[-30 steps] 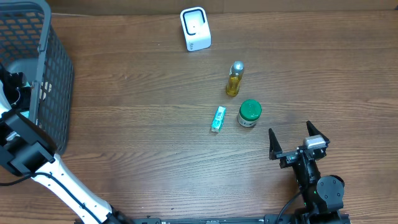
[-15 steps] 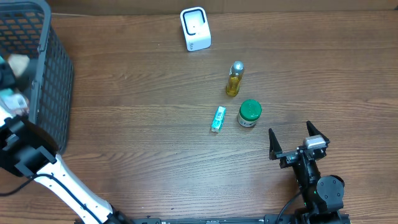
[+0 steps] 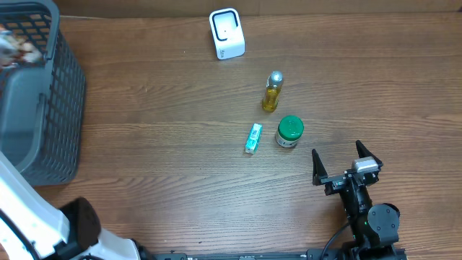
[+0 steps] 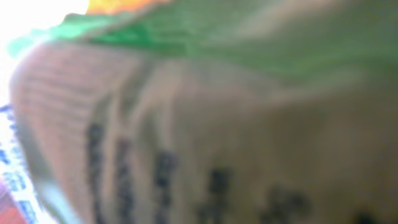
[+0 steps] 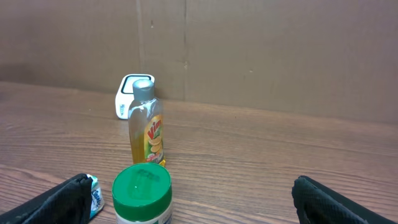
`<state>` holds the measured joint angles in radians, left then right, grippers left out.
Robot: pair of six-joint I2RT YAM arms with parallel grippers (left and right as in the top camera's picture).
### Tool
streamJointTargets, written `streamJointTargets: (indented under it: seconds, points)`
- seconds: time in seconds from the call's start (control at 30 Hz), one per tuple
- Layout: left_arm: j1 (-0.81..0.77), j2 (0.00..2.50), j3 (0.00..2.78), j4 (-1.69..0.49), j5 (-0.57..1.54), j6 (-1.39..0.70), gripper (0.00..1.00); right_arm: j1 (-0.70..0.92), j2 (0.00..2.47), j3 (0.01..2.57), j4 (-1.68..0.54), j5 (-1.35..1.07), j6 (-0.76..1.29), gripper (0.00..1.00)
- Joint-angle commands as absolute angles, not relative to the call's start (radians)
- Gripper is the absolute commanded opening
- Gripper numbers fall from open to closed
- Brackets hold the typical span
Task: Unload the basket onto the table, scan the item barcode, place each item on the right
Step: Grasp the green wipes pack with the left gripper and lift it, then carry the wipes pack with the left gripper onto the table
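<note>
A blurred item [image 4: 205,124], beige with dark marks and a green band, fills the whole left wrist view and hides my left gripper's fingers. In the overhead view the same item [image 3: 10,43] is a blur above the grey basket [image 3: 65,87] at the far left, lifted with my left arm [image 3: 29,217]. The white barcode scanner [image 3: 227,33] stands at the table's far side, also seen as the scanner [image 5: 127,96] in the right wrist view. My right gripper [image 3: 337,153] rests open near the front right, nothing between its fingers [image 5: 62,199].
A yellow bottle [image 3: 271,92] stands mid-table, with a green-lidded jar [image 3: 289,131] and a small teal packet [image 3: 253,138] just in front of it. The jar [image 5: 142,193] sits close ahead of my right gripper. A brown wall closes the far side.
My left arm has risen out of the basket, carrying the item up and toward the far left corner. The right arm has not moved.
</note>
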<state>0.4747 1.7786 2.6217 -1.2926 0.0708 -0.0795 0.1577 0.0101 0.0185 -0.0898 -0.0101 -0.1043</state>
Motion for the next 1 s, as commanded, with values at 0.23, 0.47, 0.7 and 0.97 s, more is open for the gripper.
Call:
streamJointTargets:
  seconds: [0.23,0.47,0.7,0.97]
  points:
    - [0.006,1.861,2.626,-1.664,0.086,-0.117,0.21,0.157,0.003,0.008,-0.084,-0.004,-0.102,1.00]
    - [-0.205,2.028,2.529,-1.689,0.042,-0.146,0.13,0.157,0.003,0.008,-0.084,-0.004,-0.102,1.00]
    - [-0.329,2.040,2.262,-1.597,-0.093,-0.262,0.10,0.157,0.003,0.008,-0.084,-0.004,-0.102,1.00]
    - [-0.387,2.040,2.032,-1.478,-0.299,-0.437,0.07,0.157,0.003,0.008,-0.084,-0.004,-0.102,1.00]
